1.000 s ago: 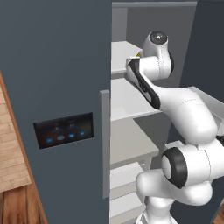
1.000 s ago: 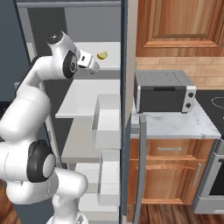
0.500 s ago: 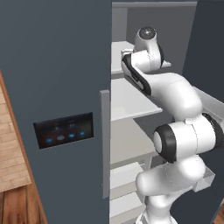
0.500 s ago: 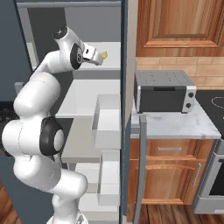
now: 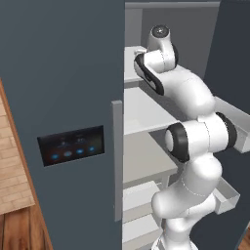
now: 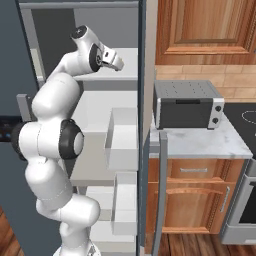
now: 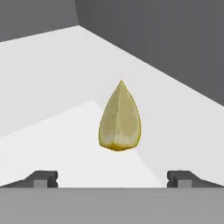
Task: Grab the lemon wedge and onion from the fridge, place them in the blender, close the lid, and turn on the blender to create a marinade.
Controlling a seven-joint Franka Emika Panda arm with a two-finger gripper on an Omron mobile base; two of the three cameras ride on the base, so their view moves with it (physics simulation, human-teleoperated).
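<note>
Fridge (image 5: 63, 97) door swung wide, arm reaching onto an upper shelf (image 7: 52, 87) – gripper (image 7: 112, 178) w/ jaws spread full, holding nothing. Left fingertip (image 7: 43, 178) and right one sit well apart at the bottom of the hand view, lined up so the gap frames the lemon wedge (image 7: 120, 118). Wedge lies pointed end away on the white shelf, dead ahead of the gripper, centred btwn the tips but not yet between them – no contact. Looks like an approach for the first pick; onion not spotted here.
</note>
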